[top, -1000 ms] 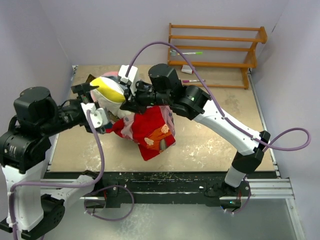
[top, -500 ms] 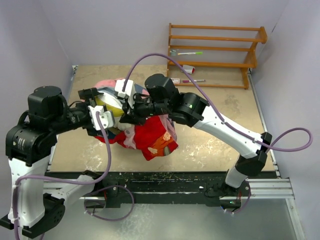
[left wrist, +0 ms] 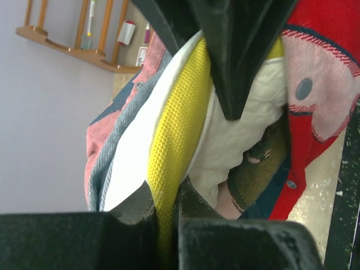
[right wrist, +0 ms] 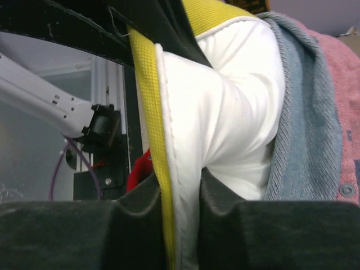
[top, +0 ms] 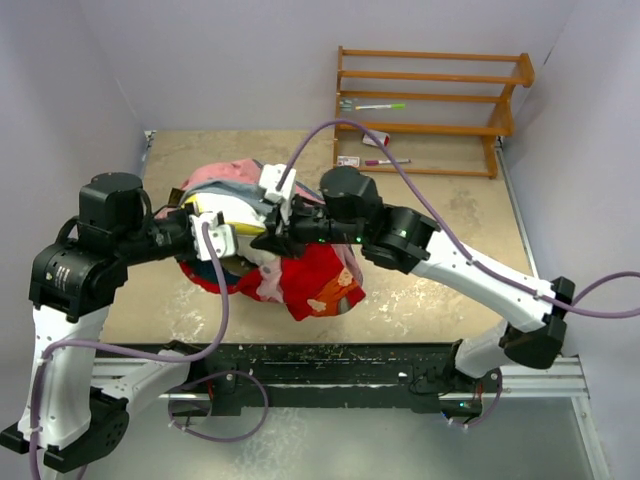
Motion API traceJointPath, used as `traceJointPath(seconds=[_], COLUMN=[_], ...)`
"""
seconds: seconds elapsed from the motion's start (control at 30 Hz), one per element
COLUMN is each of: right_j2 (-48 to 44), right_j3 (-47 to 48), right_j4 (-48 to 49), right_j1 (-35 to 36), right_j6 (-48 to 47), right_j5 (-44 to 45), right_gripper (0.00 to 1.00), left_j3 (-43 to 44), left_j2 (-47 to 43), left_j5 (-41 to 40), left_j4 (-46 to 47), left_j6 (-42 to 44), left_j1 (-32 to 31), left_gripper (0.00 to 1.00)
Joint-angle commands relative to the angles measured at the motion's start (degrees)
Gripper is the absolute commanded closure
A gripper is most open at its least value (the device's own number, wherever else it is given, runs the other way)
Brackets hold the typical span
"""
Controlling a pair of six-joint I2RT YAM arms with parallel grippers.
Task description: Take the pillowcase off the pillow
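The pillow (top: 240,212), white with a yellow edge band (left wrist: 175,129), is held half out of the red pillowcase (top: 315,280) above the table. Pink and grey-blue folds of the pillowcase (right wrist: 315,112) bunch behind it. My left gripper (top: 210,222) comes in from the left. In the left wrist view it (left wrist: 166,197) is shut on the yellow band. My right gripper (top: 258,228) reaches in from the right. In the right wrist view it (right wrist: 181,188) pinches the pillow's (right wrist: 225,101) white seam and yellow band. Each gripper's dark finger shows in the other's view.
A wooden rack (top: 430,95) with pens stands at the back right, with small items (top: 375,140) on the table below it. Purple walls close in the left, back and right. Cables loop from both arms.
The left gripper has shut on the yellow band. Both arms and the bundle have come down and shifted right, and more pink pillowcase now bunches at the back left.
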Motion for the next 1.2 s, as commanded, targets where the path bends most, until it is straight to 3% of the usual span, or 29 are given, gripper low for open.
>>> traceJointPath(seconds=[0.0,0.1,0.23,0.37,0.57,0.67,0.73,0.8,0.87,1.17], right_j2=[-10.4,-17.0,-26.6,-37.8,-49.2,-47.8,-45.7,-44.3,-43.7,-50.3], right_j3=[-6.6,-15.4,-28.5,-38.7,-51.7,-52.0,-51.0,-50.1,-49.8,-54.2], right_j4=[12.7,18.8,19.5,19.8,25.3,25.1,24.6,24.7,24.6,18.8], right_j1=[-2.0,-2.0,-2.1,-2.0,-2.1,-2.1,-2.1,-2.1,-2.1,-2.1], right_j6=[8.7,15.8,23.9,27.0,27.1,26.3,25.4,24.6,24.2,27.9], right_j5=[9.2,20.8,30.2,28.8,17.9,17.4,17.1,16.7,17.6,31.4], right_gripper=[0.60,0.37,0.28,0.26,0.27,0.35,0.47,0.67,0.98,1.00], left_j3=[-0.3,0.7,4.1,5.4,4.5,4.7,5.1,5.4,5.4,5.7], left_j2=[0.2,1.4,3.7,4.0,4.5,5.1,5.5,5.8,6.0,8.9], left_j5=[-6.6,-8.3,-9.6,-9.9,-13.3,-13.8,-14.7,-15.9,-17.4,-29.4], left_j4=[8.7,12.2,13.1,13.9,15.8,16.3,16.6,17.2,18.0,23.1], left_j6=[-8.1,-13.7,-17.7,-18.2,-18.2,-19.2,-19.9,-20.3,-20.6,-22.3], left_j1=[0.9,0.9,0.9,0.8,0.9,0.8,0.9,0.8,0.9,0.9], left_gripper=[1.00,1.00,1.00,1.00,1.00,1.00,1.00,1.00,1.00,1.00])
